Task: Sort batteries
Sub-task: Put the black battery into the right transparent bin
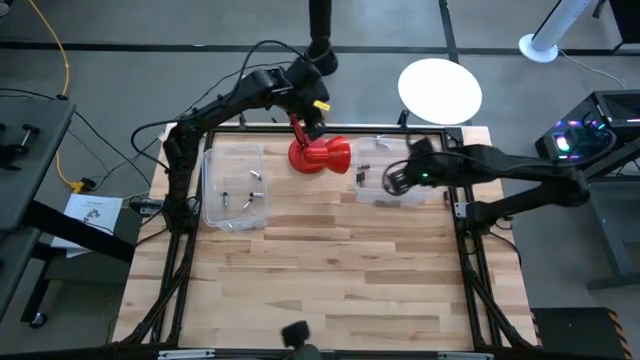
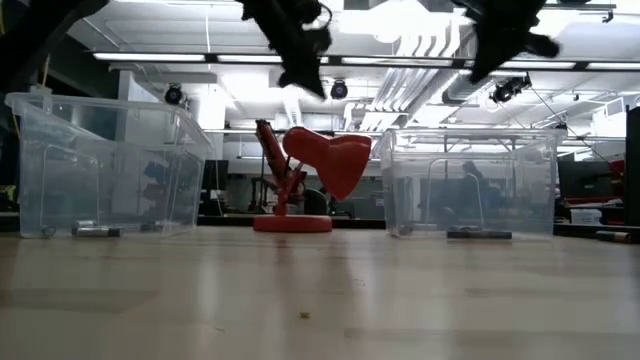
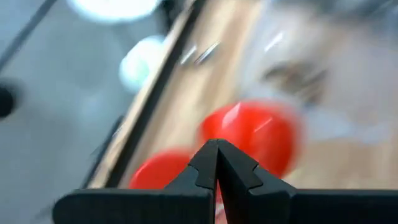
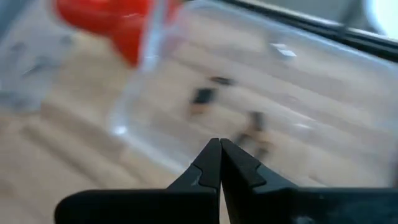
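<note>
Batteries (image 1: 243, 190) lie in two clear bins on the table (image 1: 320, 270): several in the left bin (image 1: 233, 186), a few in the right bin (image 1: 392, 172), where they also show as dark blurs (image 4: 205, 94) on its floor. The left tool (image 1: 318, 116) hangs above the red lamp (image 1: 322, 155), between the bins and well apart from the batteries in the left bin; its fingers (image 3: 202, 168) are pressed together and hold nothing. The left arm reaches in from the table's left rear corner, elbow raised. The right tool (image 1: 392, 180) is over the right bin, above its batteries but not touching any; its fingers (image 4: 208, 162) are likewise closed and empty (tips meeting in a point). The right arm stretches in level from the right side. From table height, one battery (image 2: 478, 235) lies inside the right bin (image 2: 470, 185), another (image 2: 97, 231) at the left bin's (image 2: 100, 165) front wall.
</note>
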Available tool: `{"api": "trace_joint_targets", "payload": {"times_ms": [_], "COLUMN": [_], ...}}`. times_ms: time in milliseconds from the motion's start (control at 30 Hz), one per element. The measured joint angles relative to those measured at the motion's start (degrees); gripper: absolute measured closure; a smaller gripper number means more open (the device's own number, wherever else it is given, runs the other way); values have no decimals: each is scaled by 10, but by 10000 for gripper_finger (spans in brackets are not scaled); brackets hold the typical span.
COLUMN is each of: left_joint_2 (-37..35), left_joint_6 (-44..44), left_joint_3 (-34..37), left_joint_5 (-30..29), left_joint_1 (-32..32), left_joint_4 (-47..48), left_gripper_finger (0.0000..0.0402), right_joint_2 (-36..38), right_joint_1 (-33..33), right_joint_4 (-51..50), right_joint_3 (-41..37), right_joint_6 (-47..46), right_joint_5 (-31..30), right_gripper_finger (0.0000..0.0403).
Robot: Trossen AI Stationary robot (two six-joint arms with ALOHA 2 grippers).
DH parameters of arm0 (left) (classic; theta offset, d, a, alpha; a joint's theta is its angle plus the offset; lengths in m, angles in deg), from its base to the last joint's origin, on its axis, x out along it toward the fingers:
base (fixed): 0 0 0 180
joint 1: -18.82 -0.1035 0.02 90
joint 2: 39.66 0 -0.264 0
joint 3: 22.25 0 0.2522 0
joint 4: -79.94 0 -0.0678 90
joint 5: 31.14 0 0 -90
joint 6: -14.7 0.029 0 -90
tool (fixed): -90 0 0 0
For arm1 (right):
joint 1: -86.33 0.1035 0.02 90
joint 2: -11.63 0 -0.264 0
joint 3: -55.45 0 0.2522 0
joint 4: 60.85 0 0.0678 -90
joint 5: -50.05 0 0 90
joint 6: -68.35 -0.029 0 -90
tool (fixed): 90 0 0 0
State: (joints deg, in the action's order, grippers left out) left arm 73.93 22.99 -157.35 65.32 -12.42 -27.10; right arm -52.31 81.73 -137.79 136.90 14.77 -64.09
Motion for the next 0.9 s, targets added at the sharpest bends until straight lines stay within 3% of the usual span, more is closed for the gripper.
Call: {"api": "trace_joint_targets", "payload": {"times_ms": [167, 333, 533, 600, 800, 900], "left_joint_2": [-12, -10, -14, -24, -88, -132], "left_joint_6": [-13, -31, -23, -23, -22, -22], "left_joint_3": [0, 0, 6, 6, 6, 6], "left_joint_5": [186, 321, 438, 465, 470, 465], "left_joint_1": [4, 17, 45, 55, 71, 71], "left_joint_4": [-119, -160, -151, -151, -162, -159], "left_gripper_finger": [401, 401, 402, 402, 401, 402], "right_joint_2": [34, 35, 35, 35, 67, 85], "right_joint_1": [-3, -13, -69, -98, -197, -228], "right_joint_4": [-129, -237, -253, -248, -147, -113], "right_joint_3": [0, 0, 0, -3, -76, -120], "right_joint_6": [-101, -198, -179, -146, -40, -34], "right_joint_5": [-59, -104, -98, -82, 25, 37], "right_gripper_finger": [403, 403, 403, 403, 403, 403]}}
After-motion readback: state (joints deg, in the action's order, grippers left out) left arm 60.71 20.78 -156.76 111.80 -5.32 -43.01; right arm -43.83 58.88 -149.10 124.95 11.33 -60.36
